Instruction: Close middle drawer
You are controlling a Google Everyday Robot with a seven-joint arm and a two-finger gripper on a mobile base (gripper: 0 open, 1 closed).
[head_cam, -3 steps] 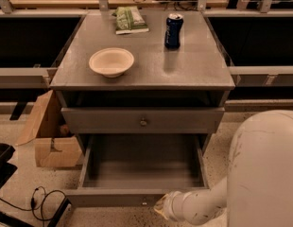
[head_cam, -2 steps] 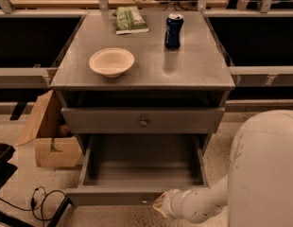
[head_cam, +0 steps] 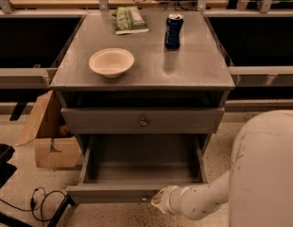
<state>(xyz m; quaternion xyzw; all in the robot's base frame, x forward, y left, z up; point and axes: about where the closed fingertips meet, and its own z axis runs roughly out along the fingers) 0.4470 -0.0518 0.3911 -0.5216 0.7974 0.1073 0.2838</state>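
The middle drawer (head_cam: 113,193) is a wide grey drawer pulled far out of the cabinet, and its deep box (head_cam: 142,162) is empty. Its small round knob (head_cam: 144,199) sits on the flat front. My gripper (head_cam: 159,202) is at the end of the white arm (head_cam: 203,200), low in the view, right against the drawer front just right of the knob. The top drawer (head_cam: 142,120) above it stands slightly out, and its knob (head_cam: 143,122) shows.
On the cabinet top (head_cam: 193,74) are a beige bowl (head_cam: 111,62), a blue can (head_cam: 174,30) and a green snack bag (head_cam: 129,19). A cardboard box (head_cam: 47,141) stands on the floor at the left, with black cables (head_cam: 40,200) near it. My white body (head_cam: 267,169) fills the lower right.
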